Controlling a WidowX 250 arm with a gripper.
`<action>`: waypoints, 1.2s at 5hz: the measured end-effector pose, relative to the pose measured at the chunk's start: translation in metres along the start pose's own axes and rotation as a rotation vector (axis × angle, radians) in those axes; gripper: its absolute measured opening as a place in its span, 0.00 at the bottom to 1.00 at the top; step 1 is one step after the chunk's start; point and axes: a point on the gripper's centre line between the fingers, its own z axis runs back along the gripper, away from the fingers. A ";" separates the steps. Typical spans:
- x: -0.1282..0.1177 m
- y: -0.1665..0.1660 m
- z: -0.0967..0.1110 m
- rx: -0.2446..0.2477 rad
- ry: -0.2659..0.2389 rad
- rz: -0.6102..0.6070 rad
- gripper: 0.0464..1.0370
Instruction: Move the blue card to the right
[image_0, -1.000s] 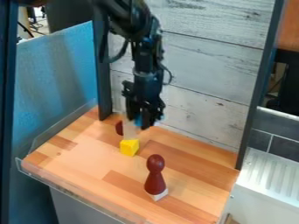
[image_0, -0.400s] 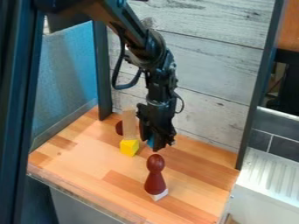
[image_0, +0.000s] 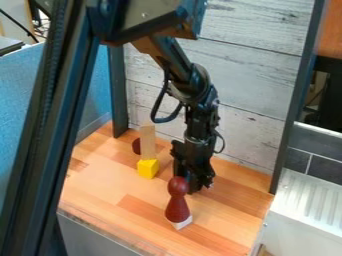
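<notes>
Gripper (image_0: 192, 185) low behind red pawn (image_0: 177, 201); the blue card appears to be held in the gripper. Rightward transfer judged in hand; next, placement clear of the pawn.

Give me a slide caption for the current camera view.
Black gripper low over a wooden surface, behind a dark red peg figure, near a yellow block.

A dark-red, pawn-shaped piece (image_0: 178, 204) stands upright. A yellow block (image_0: 147, 169) is positioned beside an upright tan wooden block (image_0: 147, 143).
</notes>
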 end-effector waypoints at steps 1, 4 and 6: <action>0.007 0.000 0.002 -0.016 -0.013 0.015 0.57; 0.006 0.014 0.038 -0.084 -0.084 0.090 0.96; -0.007 0.045 0.116 -0.145 -0.118 0.160 0.96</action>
